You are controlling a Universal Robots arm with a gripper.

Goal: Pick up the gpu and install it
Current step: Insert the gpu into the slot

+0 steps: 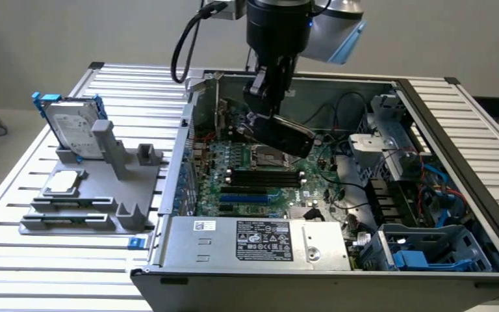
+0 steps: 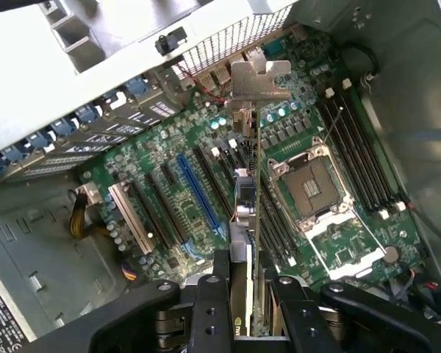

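The gpu (image 1: 286, 135), a slim black card, hangs tilted above the motherboard (image 1: 258, 185) inside the open computer case. My gripper (image 1: 264, 118) is shut on its upper edge. In the wrist view the gpu (image 2: 246, 209) shows edge-on between my fingers (image 2: 219, 290), with its silver end bracket (image 2: 259, 79) toward the case's perforated rear wall. It hovers over the expansion slots, between the long blue slot (image 2: 198, 195) and the CPU socket (image 2: 312, 184), clear of the board.
Black memory sticks (image 1: 267, 175) lie beside the CPU socket (image 1: 262, 155). A power supply (image 1: 249, 240) closes the case's near side, and cables and drive bays (image 1: 423, 195) crowd the exterior view's right. A grey fixture (image 1: 85, 195) outside holds a silver hard drive (image 1: 72, 127).
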